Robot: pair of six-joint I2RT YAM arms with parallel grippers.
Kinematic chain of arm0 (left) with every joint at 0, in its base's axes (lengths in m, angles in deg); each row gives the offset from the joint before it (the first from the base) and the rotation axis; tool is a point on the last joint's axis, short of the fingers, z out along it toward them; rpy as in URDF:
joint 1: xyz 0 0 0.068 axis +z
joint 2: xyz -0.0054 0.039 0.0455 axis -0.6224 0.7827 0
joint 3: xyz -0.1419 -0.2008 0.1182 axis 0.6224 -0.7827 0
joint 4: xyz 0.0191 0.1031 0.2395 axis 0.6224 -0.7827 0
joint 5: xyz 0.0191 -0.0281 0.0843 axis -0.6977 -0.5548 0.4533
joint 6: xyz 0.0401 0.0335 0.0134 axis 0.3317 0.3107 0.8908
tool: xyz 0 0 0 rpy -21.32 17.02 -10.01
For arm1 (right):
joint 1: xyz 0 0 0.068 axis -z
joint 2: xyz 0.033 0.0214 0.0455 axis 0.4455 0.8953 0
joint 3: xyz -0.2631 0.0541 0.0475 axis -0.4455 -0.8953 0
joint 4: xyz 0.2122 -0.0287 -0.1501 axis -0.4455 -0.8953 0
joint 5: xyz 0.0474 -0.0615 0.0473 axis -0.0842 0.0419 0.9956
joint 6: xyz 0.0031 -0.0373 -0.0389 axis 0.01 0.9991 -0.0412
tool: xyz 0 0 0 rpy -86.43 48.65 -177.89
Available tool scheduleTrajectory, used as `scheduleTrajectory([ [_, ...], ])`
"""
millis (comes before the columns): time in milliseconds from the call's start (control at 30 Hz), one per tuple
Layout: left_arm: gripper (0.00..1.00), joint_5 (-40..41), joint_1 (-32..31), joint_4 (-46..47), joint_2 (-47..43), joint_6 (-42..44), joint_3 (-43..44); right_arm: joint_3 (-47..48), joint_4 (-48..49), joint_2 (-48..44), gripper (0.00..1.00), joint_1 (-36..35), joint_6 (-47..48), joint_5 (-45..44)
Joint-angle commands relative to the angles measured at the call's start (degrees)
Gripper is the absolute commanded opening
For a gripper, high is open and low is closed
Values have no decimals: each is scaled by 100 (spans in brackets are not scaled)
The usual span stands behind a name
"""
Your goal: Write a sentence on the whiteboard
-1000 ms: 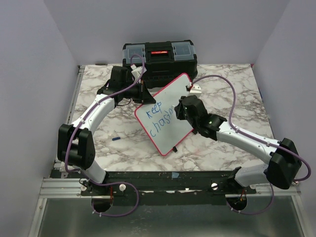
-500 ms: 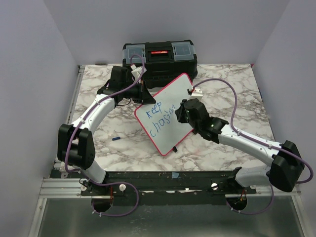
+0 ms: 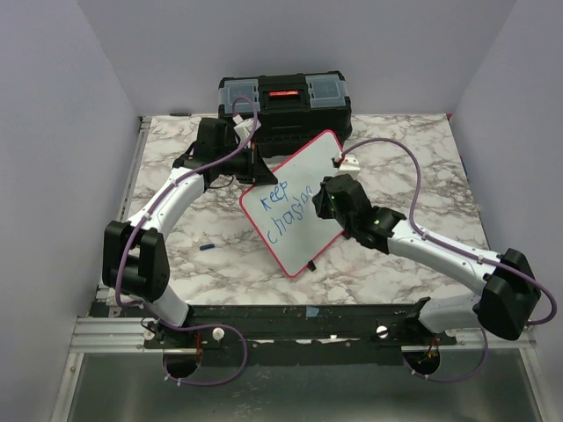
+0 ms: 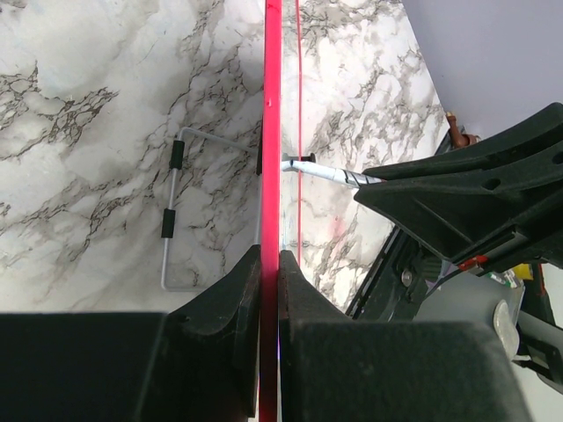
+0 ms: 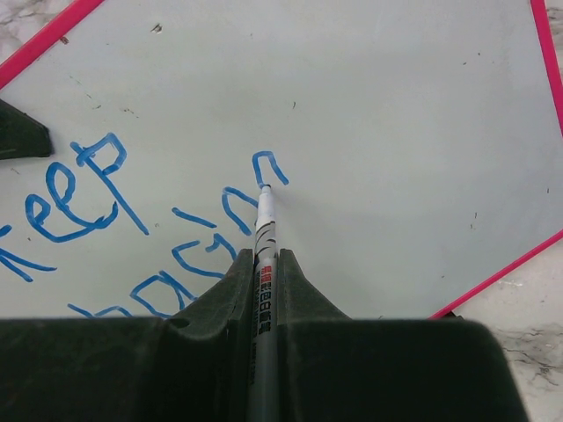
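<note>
Marble table (image 3: 413, 167), seen from above: the whiteboard (image 3: 303, 237) lies near its middle, turned cornerwise, one corner toward the toolbox (image 3: 284, 104) at the far edge. The left gripper (image 3: 253, 169) meets the board's far-left rim. The right gripper (image 3: 320, 202) hangs over the board's right half, at the end of the sentence (image 3: 283, 209), which shows two slanted blue lines, "keep" above a word starting "chas". A small blue piece (image 3: 208, 248) lies on the table left of the board, well apart from it.

Left wrist: the whiteboard (image 4: 272, 132) appears edge-on as a thin red line. The left gripper (image 4: 270, 257) is closed narrow, its fingers (image 4: 244, 281) pressing the rim from both sides. A bent wire stand (image 4: 171, 211) lies on the marble beside the board. On the other side the marker (image 4: 330, 173) reaches the board's face.

Right wrist: the right gripper (image 5: 264, 262) is pinched tight on the marker (image 5: 263, 237), whose tip touches the whiteboard (image 5: 396, 132) at the last blue stroke. The sentence (image 5: 88, 189) reads "keep" at left, with the second line's letters running up to the tip.
</note>
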Motion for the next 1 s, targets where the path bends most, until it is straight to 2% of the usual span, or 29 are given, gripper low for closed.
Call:
scheduleTrajectory([
  [0,0,-259,-55,127,-101,138,222,200,-254,201,1,18,109,-160],
  [667,0,-266,-55,111,-93,156,235,649,-233,490,1,18,264,-217],
  [967,0,-258,-56,105,-98,158,244,315,-227,383,1,18,135,-93],
])
